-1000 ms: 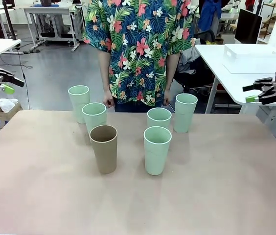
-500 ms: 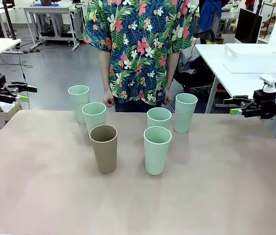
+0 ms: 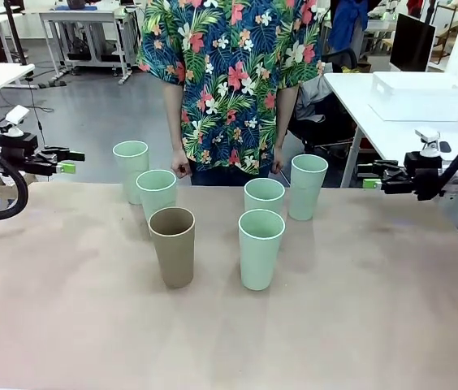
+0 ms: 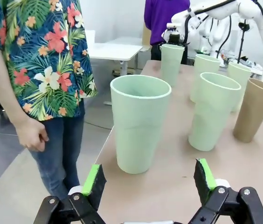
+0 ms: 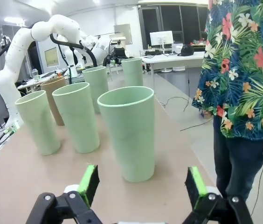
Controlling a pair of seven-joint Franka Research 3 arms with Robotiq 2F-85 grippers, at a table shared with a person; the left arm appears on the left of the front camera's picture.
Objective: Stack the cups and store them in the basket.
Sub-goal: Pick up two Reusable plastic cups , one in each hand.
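Note:
Six cups stand upright on the table: mint ones at the far left (image 3: 131,171), left (image 3: 157,195), middle (image 3: 264,197), far right (image 3: 308,187) and front (image 3: 261,249), plus a tan one (image 3: 172,246). My left gripper (image 3: 72,161) hovers open at the table's left edge, pointing at the far-left cup (image 4: 140,123), which lies ahead of its spread fingers (image 4: 94,179). My right gripper (image 3: 365,176) is open too, level with the far-right cup (image 5: 127,133) and short of it. The white basket (image 3: 420,96) sits on a side table at the back right.
A person in a flowered shirt (image 3: 229,81) stands at the table's far edge, hands hanging just behind the cups. The brown table (image 3: 229,333) is bare in front of the cups. A white side table (image 3: 375,122) stands past the right corner.
Both arms have swung inward toward the cups: the left gripper moved right, the right gripper moved left. Both stay open. The cups have not moved.

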